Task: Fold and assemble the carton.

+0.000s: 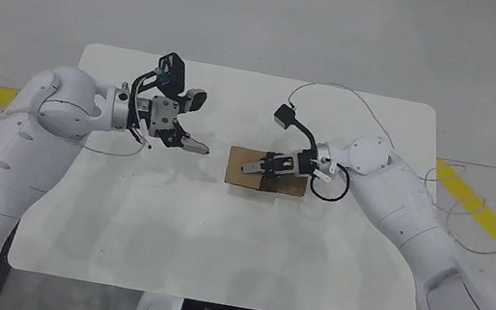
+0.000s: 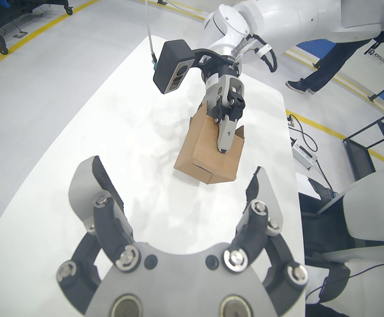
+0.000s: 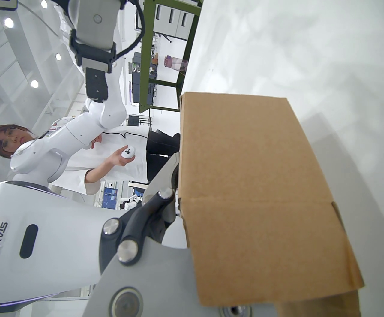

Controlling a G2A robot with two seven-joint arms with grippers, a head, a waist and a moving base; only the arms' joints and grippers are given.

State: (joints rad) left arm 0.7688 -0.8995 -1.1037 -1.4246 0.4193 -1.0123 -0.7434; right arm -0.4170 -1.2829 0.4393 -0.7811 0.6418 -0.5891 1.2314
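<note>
A brown carton [image 1: 276,172] is held in the air by my right gripper over the middle of the white table [image 1: 214,247], its folded end turned toward my left arm. My right gripper [image 1: 252,167] is shut on the carton's upper wall; one silver finger [image 2: 225,135] lies along the outside and the other is hidden inside. The right wrist view has the carton [image 3: 255,195] close up against that gripper [image 3: 179,180]. My left gripper [image 1: 194,145] hangs open a short way left of the carton, touching nothing. From the left wrist, its gripper [image 2: 177,174] faces the carton's [image 2: 207,150] closed end.
The table's bare top [image 2: 120,120] stretches below the carton. Its rounded far edge runs behind the right arm. A power brick with cables [image 2: 304,153] lies on the floor beyond that edge, and yellow floor lines [image 1: 474,206] run beside the table.
</note>
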